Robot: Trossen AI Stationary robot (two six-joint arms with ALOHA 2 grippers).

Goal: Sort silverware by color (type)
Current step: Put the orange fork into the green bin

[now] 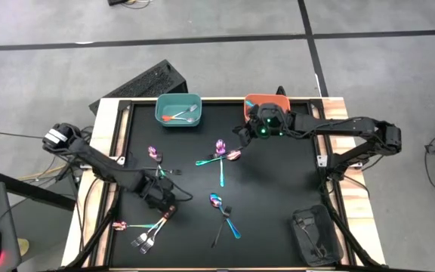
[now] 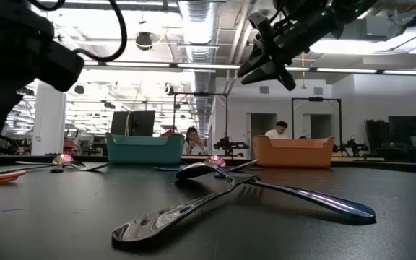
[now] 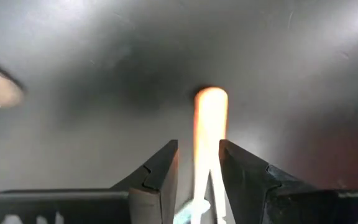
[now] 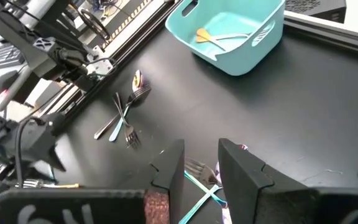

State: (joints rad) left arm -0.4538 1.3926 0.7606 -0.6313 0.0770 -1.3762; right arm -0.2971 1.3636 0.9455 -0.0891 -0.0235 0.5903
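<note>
Forks and spoons lie in loose groups on the black table (image 1: 278, 196): a crossed pair (image 1: 223, 211) near the middle, a cluster (image 1: 221, 153) below my right gripper, and forks (image 1: 146, 236) at the near left. My left gripper (image 1: 166, 205) is low over the near-left group, part open above an orange-handled utensil (image 3: 210, 118). My right gripper (image 1: 244, 140) hangs partly shut and raised in the low view (image 2: 269, 66), with teal-handled pieces (image 4: 199, 186) beneath it. The teal bin (image 1: 178, 109) holds an orange-handled piece and a fork. My left gripper has the orange handle (image 3: 209, 149) below its two parted fingers. The handle lines up with the gap between the fingers, and its end (image 3: 211, 96) shows past the fingertips. It lies on the table.
The orange bin (image 1: 266, 100) stands at the far edge, partly under my right arm, with the teal bin to its left. A black object (image 1: 312, 236) lies at the near right corner. A raised frame (image 1: 119, 151) borders the table. People sit in the room behind (image 2: 276, 131).
</note>
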